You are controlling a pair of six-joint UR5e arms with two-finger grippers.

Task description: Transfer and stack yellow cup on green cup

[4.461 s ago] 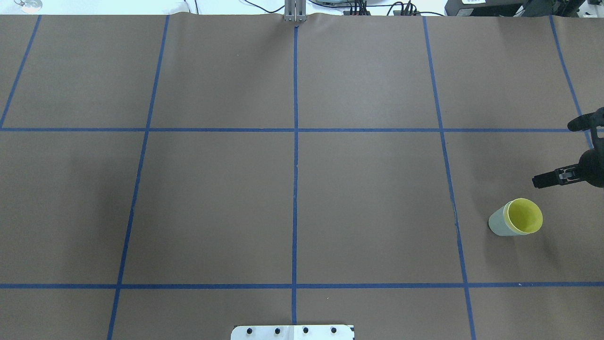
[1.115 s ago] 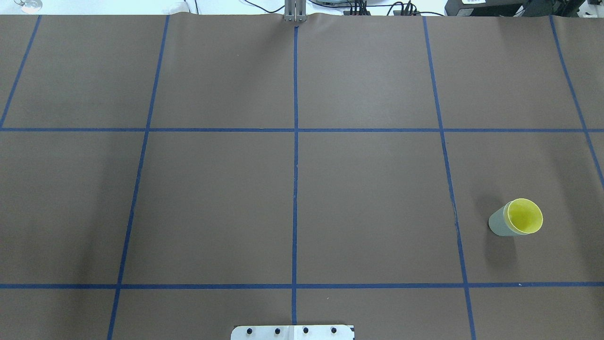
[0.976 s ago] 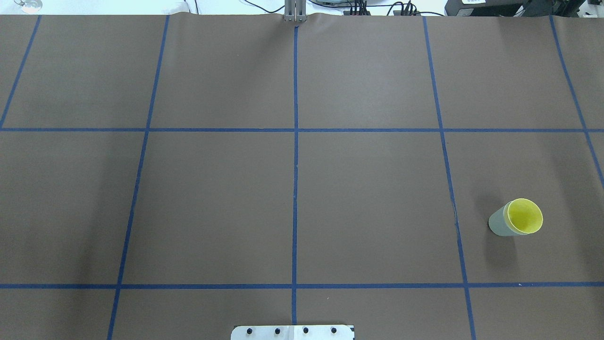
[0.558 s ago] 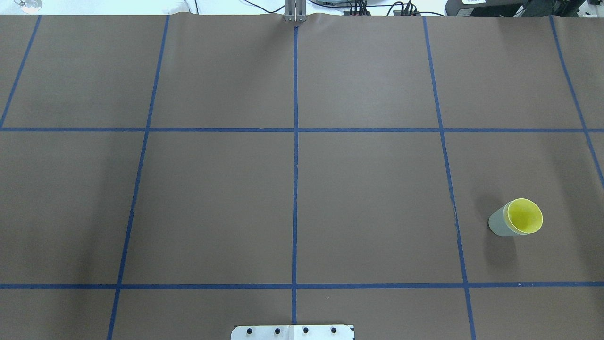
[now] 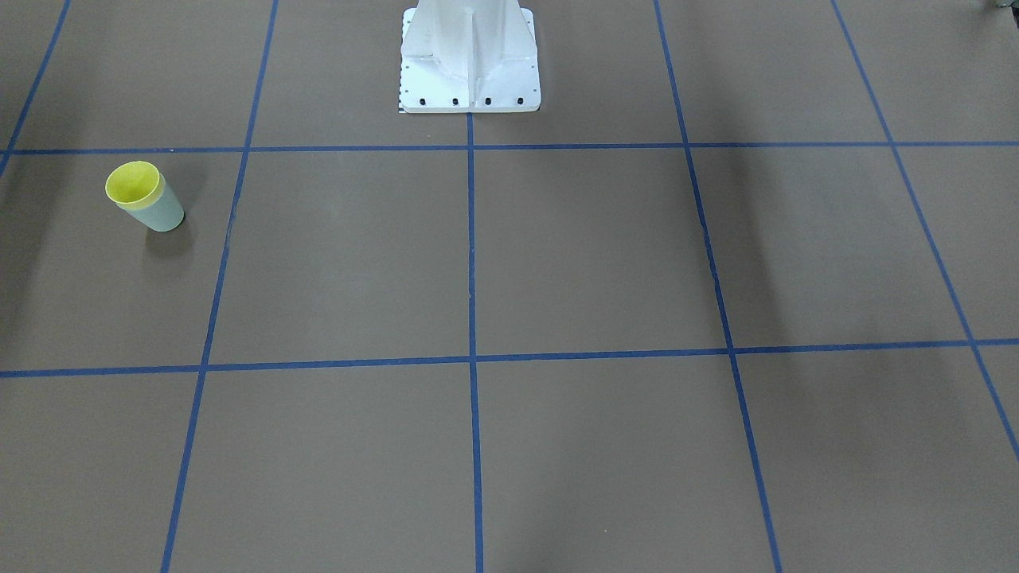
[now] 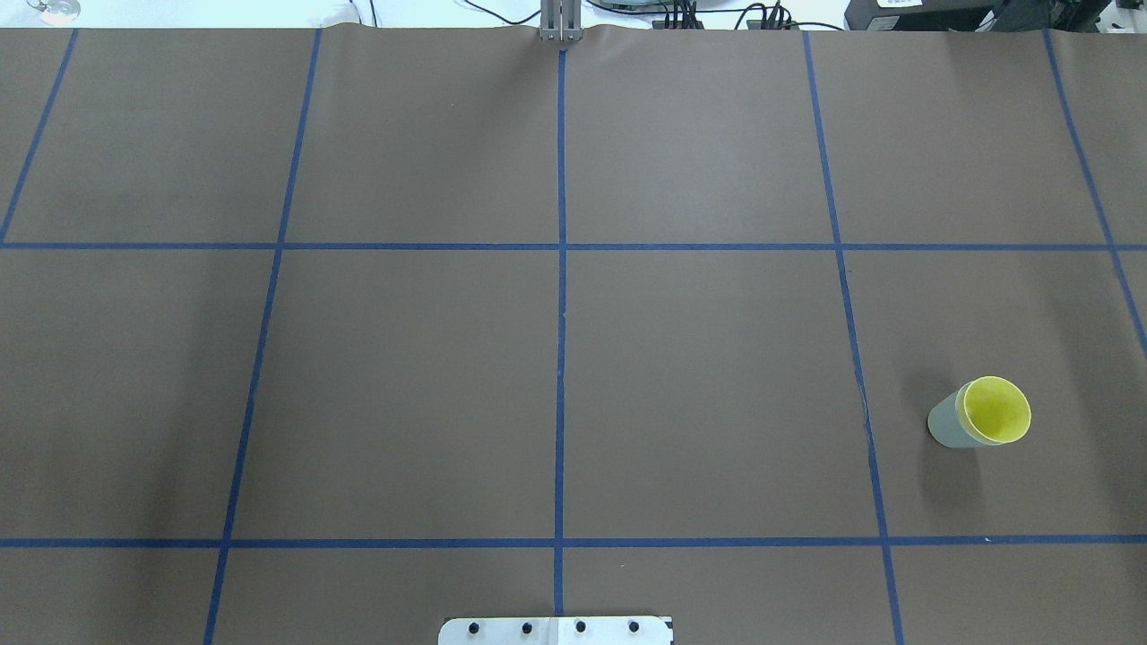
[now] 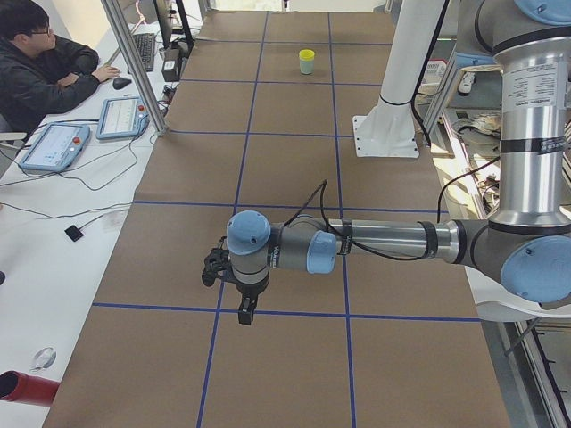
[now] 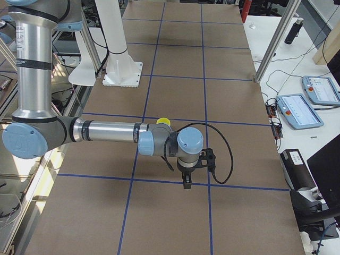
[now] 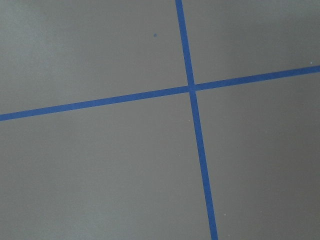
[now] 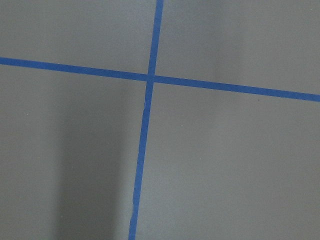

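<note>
The yellow cup (image 6: 996, 410) sits nested inside the green cup (image 6: 944, 428), upright on the right side of the table. The front-facing view shows the yellow cup (image 5: 133, 182) in the green cup (image 5: 165, 215) at its left. The pair shows far off in the exterior left view (image 7: 306, 61), and the yellow rim (image 8: 163, 121) peeks out behind the near arm in the exterior right view. My left gripper (image 7: 245, 312) and right gripper (image 8: 186, 183) hang above the table ends, far from the cups. I cannot tell whether either is open or shut. Both wrist views show only bare table.
Brown paper with a blue tape grid (image 6: 560, 246) covers the table. The white robot base (image 5: 470, 60) stands at the near middle edge (image 6: 556, 630). An operator (image 7: 40, 62) sits at a side desk with tablets (image 7: 53, 147).
The right gripper, open at the overhead view's right edge near the cups 4.5 s ago, has left that view. The nested cups have not moved.
</note>
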